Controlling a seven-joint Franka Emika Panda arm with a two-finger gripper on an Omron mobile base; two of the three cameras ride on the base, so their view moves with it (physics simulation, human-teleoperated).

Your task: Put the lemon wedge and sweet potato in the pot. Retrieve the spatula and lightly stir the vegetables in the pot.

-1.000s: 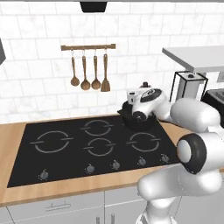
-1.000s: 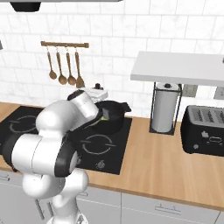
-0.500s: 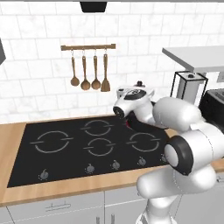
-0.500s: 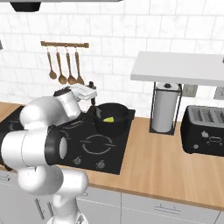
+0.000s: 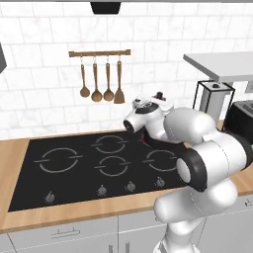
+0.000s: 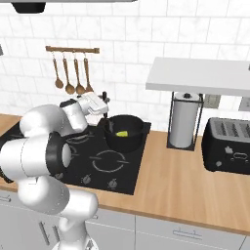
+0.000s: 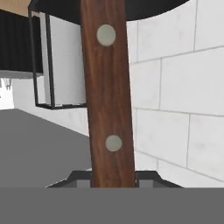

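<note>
We're on the stir step: gripper (image 7: 113,181) clamped on the spatula (image 7: 107,94) handle, centre frame. Lemon wedge (image 6: 122,133) sits in pot (image 6: 123,132). Next: sweep gently.

Lemon wedge (image 6: 122,133) in pot (image 6: 124,132) – pot on hob (image 6: 117,163), rear right

**Item count**

- 1 pot (image 6: 124,131)
- 1 lemon wedge (image 6: 122,133)
- 1 spatula (image 7: 107,94)
- 4 wooden utensils (image 5: 102,78) on 1 rail (image 5: 99,53)
- 4 burner rings (image 5: 109,154)
- 5 knobs (image 5: 103,189)
- 1 paper towel holder (image 6: 185,120)
- 1 toaster (image 6: 229,145)
</note>
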